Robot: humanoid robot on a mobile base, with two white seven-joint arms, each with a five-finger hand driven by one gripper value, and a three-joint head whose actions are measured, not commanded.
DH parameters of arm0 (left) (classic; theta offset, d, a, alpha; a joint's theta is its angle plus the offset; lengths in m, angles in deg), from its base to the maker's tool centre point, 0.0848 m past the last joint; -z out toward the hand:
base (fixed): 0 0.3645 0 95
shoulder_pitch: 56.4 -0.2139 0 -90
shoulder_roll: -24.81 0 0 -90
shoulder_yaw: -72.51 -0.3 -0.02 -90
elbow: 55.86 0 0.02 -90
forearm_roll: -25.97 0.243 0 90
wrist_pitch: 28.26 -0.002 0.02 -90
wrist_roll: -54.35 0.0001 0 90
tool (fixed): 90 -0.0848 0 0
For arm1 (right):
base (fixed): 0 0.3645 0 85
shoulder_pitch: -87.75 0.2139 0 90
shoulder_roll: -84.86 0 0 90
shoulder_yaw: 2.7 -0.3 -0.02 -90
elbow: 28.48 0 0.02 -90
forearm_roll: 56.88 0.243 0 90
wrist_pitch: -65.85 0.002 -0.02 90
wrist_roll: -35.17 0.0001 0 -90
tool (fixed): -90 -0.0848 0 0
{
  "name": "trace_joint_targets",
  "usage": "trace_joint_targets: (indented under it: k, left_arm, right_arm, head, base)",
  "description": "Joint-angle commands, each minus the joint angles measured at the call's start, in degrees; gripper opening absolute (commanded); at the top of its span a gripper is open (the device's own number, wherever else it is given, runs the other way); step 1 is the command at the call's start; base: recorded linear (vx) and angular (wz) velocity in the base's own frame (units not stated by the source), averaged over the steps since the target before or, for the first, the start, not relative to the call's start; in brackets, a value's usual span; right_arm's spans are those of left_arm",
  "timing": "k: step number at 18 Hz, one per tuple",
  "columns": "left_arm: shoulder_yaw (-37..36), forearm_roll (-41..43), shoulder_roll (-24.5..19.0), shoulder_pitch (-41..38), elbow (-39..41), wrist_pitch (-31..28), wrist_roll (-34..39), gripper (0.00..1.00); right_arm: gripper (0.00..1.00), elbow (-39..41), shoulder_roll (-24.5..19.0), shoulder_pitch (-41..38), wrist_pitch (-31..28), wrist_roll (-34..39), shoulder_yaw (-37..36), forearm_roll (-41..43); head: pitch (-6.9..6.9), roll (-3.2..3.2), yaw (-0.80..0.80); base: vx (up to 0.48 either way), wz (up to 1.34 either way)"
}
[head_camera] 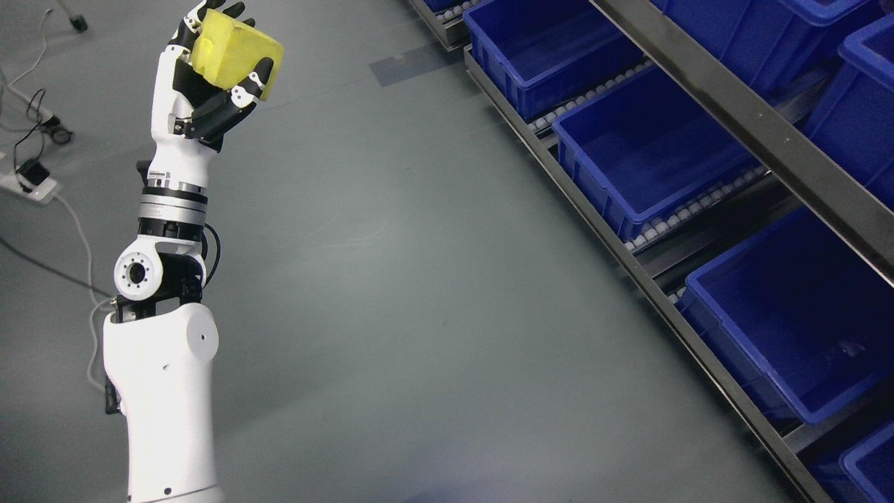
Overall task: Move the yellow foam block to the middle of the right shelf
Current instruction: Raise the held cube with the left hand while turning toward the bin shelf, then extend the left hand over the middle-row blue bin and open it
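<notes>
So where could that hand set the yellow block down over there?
The blue bins on the shelf rack all look empty inside, so any is free. The grey floor between the left hand, holding the yellow foam block, and the rack is bare. Cables clutter the left edge.

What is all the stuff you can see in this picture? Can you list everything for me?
yellow foam block: one, yellow, held up in the robot's hand at the upper left, above the floor
blue bins: at least seven in view, some cut off by the edges, blue, sitting in rows on the shelf at the right; the ones seen into look empty
shelf: one, grey metal with white rollers, running slantwise down the right side
cables: several, white and black, lying on the floor at the left edge
power strip: one, white, on the floor at the left edge
floor: grey, smooth, filling the middle
left hand: one, white and black, fingers wrapped around the block, arm rising from the lower left
</notes>
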Motion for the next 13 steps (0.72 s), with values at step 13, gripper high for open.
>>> trace_joint_targets:
  k: [13]
  left_arm:
    - [-12.8,0.0,-1.0,-0.2,10.5,0.1,-1.1,0.54]
  right_arm:
    - [1.00,1.0,1.0,-0.1,0.0,0.0,0.0,-0.2]
  head:
    - [0.00,0.00,0.00]
  base:
    - [0.461,-0.49]
